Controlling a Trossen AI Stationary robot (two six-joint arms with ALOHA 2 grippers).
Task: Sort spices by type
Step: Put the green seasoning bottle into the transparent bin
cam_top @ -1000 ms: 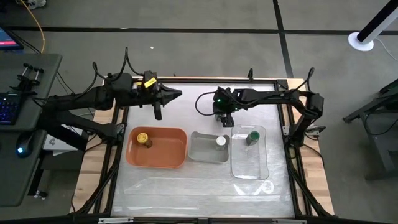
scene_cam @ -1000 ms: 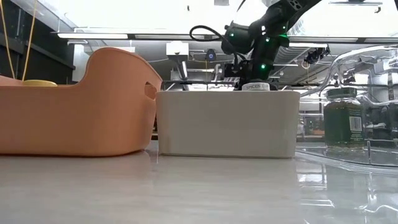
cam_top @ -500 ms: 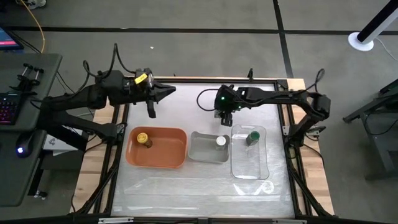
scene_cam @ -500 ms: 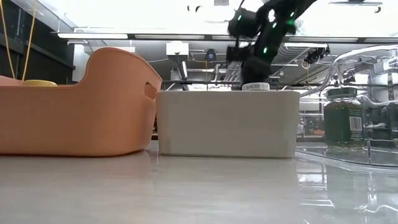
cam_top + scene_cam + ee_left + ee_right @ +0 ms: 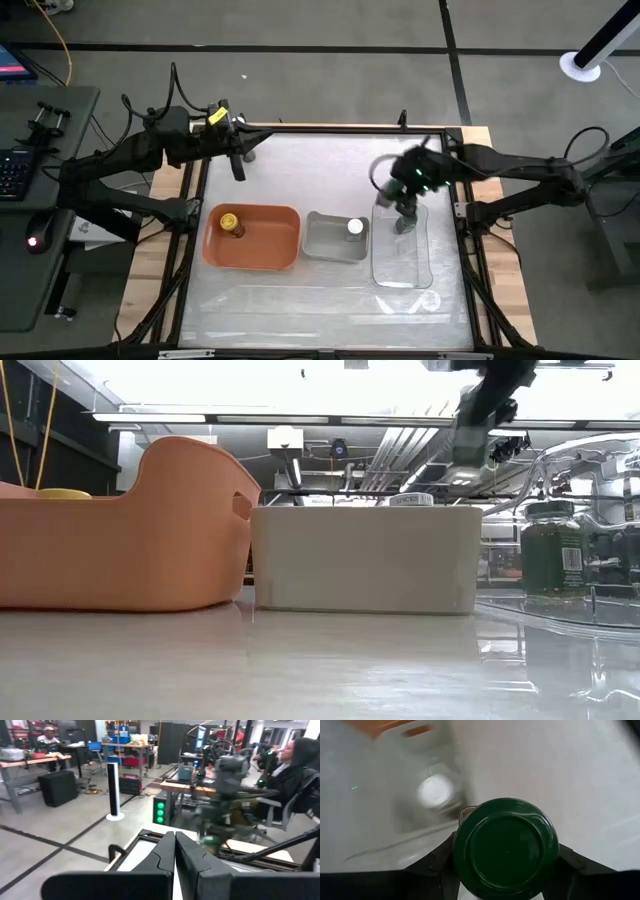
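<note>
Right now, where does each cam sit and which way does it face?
High: overhead, straight down on the table; both arms show.
Low: table-top height, level across the orange tray, grey tray and green-lid jar; right arm blurred at top.
Left wrist: on the left arm, facing the room; shut fingers at bottom.
Right wrist: on the right arm, looking down on the green-lid jar; dark fingers flank it.
Shared: high, low and right wrist all see that jar.
</note>
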